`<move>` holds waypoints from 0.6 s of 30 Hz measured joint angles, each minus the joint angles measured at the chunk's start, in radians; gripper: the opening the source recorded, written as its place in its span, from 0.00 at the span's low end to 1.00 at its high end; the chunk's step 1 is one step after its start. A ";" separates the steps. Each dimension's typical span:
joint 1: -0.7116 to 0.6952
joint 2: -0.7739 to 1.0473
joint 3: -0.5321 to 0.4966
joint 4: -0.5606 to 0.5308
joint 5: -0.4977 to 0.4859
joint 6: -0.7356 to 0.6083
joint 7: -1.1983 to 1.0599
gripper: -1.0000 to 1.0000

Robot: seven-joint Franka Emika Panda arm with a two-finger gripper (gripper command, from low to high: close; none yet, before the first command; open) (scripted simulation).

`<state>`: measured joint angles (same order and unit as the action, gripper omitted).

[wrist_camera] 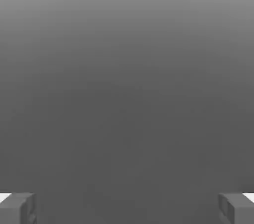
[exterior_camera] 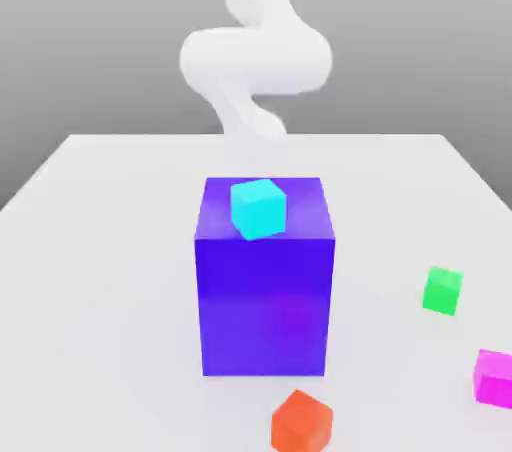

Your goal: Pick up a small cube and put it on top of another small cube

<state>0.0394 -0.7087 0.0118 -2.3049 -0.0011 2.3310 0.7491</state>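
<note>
Still unstarted: fingers [wrist_camera: 127,208] spread wide, gripping nothing. Magenta cube [exterior_camera: 494,377] low on the table [exterior_camera: 100,270] at four o'clock from the blue-violet block [exterior_camera: 264,280], near the green cube [exterior_camera: 442,291]. Best approached from straight above, centred, before closing.

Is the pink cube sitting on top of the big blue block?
No, the pink cube rests on the table, and the blue block carries a cyan cube.

Markings: none legible.
No text, label, brand, number or sign can be read on any surface in the exterior view or the hand view.
</note>
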 joint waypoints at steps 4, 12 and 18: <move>0.062 0.151 0.023 -0.008 -0.001 0.051 -0.084 0.50; 0.172 0.440 0.082 -0.024 -0.011 0.150 -0.241 0.50; 0.252 0.658 0.140 -0.035 -0.039 0.223 -0.344 0.50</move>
<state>0.2913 -0.0502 0.1514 -2.3403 -0.0398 2.5544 0.4046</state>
